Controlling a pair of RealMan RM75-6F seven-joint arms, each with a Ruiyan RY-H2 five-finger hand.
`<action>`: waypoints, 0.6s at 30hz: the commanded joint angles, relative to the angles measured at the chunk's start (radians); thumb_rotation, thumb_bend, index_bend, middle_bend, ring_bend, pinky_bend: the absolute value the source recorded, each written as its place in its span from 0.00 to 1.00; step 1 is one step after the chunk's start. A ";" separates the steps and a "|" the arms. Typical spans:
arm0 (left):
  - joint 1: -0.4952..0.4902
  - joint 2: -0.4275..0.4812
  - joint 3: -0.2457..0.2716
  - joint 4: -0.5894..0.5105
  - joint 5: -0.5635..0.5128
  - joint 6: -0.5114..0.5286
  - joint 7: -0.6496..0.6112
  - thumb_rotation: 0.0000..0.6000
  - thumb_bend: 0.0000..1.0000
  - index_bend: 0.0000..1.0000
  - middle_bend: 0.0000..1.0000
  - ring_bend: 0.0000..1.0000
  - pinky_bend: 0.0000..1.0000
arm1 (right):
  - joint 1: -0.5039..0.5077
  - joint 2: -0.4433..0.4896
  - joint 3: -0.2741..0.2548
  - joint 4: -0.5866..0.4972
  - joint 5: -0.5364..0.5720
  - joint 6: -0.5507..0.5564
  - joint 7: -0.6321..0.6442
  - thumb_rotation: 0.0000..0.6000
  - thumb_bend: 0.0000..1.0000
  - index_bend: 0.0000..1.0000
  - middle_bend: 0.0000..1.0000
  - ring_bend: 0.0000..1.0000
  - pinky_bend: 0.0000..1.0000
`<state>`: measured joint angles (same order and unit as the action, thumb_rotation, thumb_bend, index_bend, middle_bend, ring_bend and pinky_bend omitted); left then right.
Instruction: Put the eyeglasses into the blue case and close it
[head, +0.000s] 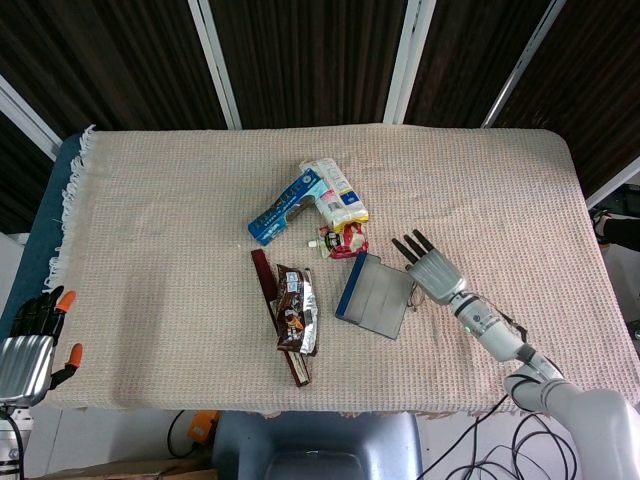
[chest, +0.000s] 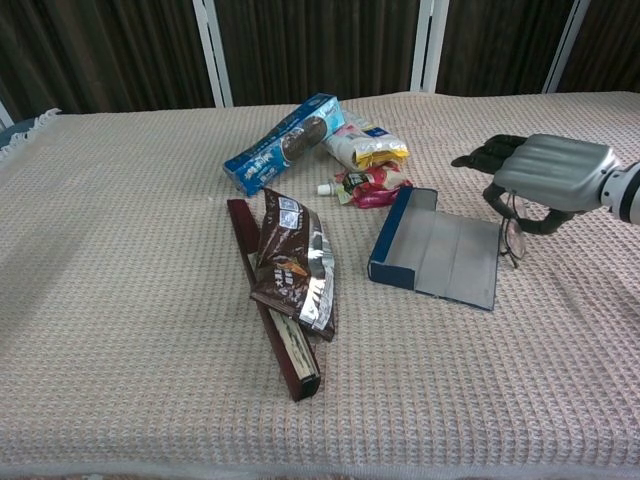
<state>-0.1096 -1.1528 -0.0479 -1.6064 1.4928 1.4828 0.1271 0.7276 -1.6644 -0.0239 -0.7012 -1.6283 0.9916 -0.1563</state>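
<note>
The blue case (head: 373, 297) (chest: 440, 255) lies open and flat on the cloth, grey lining up, its blue wall on the left. My right hand (head: 432, 268) (chest: 550, 172) hovers just past the case's right edge, palm down with its thumb curled under. It holds the thin-framed eyeglasses (head: 413, 294) (chest: 511, 238), which hang below it beside the case's right edge, partly hidden by the hand. My left hand (head: 25, 340) stays off the table's lower left corner in the head view, holding nothing.
A brown snack bag (chest: 293, 262) lies on a long dark maroon box (chest: 285, 350) left of the case. Behind the case are a red pouch (chest: 368, 187), a white and yellow bag (chest: 368, 143) and a blue cookie box (chest: 285, 143).
</note>
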 joint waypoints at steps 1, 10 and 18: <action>0.001 0.001 0.000 0.001 0.001 0.002 -0.003 1.00 0.41 0.00 0.00 0.00 0.08 | -0.002 0.010 -0.001 -0.016 -0.004 0.014 -0.006 1.00 0.64 0.72 0.10 0.00 0.00; 0.003 0.002 0.002 0.001 0.005 0.007 -0.008 1.00 0.41 0.00 0.00 0.00 0.08 | 0.010 0.055 0.013 -0.151 -0.015 0.057 -0.061 1.00 0.66 0.72 0.10 0.00 0.00; 0.009 0.007 0.002 0.003 0.008 0.016 -0.022 1.00 0.41 0.00 0.00 0.00 0.08 | 0.036 0.031 0.053 -0.245 0.021 0.023 -0.134 1.00 0.66 0.72 0.10 0.00 0.00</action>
<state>-0.1013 -1.1460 -0.0456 -1.6032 1.5009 1.4989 0.1061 0.7573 -1.6245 0.0198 -0.9355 -1.6174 1.0241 -0.2782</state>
